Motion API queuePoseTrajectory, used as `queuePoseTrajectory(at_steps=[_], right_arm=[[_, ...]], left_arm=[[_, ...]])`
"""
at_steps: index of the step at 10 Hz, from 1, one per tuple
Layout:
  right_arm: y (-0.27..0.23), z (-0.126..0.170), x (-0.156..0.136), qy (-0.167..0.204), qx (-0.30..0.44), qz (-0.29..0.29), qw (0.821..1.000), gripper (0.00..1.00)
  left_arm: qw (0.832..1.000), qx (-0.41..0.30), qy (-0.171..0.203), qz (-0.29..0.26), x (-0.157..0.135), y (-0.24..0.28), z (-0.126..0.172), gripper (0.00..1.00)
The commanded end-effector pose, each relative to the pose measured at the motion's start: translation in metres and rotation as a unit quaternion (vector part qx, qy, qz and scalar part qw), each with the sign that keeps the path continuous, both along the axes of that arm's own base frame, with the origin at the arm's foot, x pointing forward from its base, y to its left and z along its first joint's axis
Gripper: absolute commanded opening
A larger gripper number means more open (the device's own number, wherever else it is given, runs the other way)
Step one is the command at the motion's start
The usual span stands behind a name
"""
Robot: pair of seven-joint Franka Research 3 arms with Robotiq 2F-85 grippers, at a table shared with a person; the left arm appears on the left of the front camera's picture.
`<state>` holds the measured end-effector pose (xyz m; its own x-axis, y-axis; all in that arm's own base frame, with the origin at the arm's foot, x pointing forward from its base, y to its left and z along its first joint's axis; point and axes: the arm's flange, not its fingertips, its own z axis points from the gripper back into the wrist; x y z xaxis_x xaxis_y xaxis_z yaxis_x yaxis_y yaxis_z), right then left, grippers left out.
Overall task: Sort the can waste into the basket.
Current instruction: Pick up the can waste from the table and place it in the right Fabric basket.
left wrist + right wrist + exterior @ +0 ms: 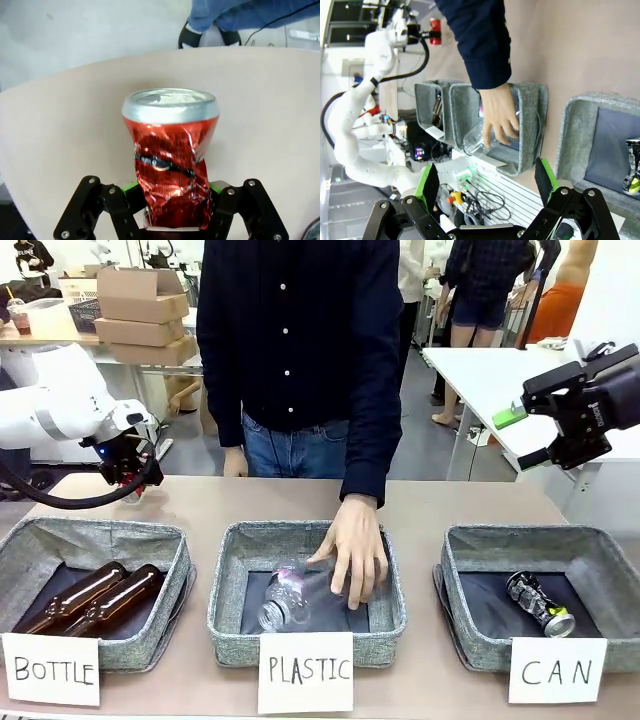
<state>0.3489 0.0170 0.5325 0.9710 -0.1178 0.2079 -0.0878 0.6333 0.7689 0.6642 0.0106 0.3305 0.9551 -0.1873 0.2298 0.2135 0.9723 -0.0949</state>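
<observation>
CAN card (557,670) nearest; left end effector (172,189) clamps red can (170,150), right end effector (487,175) spread.

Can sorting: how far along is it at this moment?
Done: the black and silver can lies in the CAN basket. In hand: the left gripper is shut on the red can, over the table's far left. Left: carrying it across to the CAN basket and releasing it. The right gripper is open, holding nothing.
</observation>
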Motion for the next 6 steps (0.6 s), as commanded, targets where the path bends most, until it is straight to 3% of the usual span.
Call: queuePoseTrajectory(at_steps=[1, 2, 4, 6], right_arm=[[-0.002, -0.001, 0.000, -0.010, -0.003, 0.009, 1.000, 1.00], [-0.002, -0.001, 0.000, -0.010, -0.003, 0.009, 1.000, 1.00], [-0.002, -0.001, 0.000, -0.010, -0.003, 0.009, 1.000, 1.00], [-0.002, -0.001, 0.000, -0.010, -0.003, 0.009, 1.000, 1.00]], left_arm=[[0.998, -0.041, -0.034, -0.012, -0.035, 0.008, 0.052, 0.00], [0.995, -0.068, -0.046, -0.048, -0.067, 0.012, 0.086, 0.00], [0.978, -0.087, -0.068, -0.175, -0.163, 0.013, 0.148, 0.00], [0.954, -0.067, -0.147, -0.252, -0.267, 0.013, 0.183, 0.00]])
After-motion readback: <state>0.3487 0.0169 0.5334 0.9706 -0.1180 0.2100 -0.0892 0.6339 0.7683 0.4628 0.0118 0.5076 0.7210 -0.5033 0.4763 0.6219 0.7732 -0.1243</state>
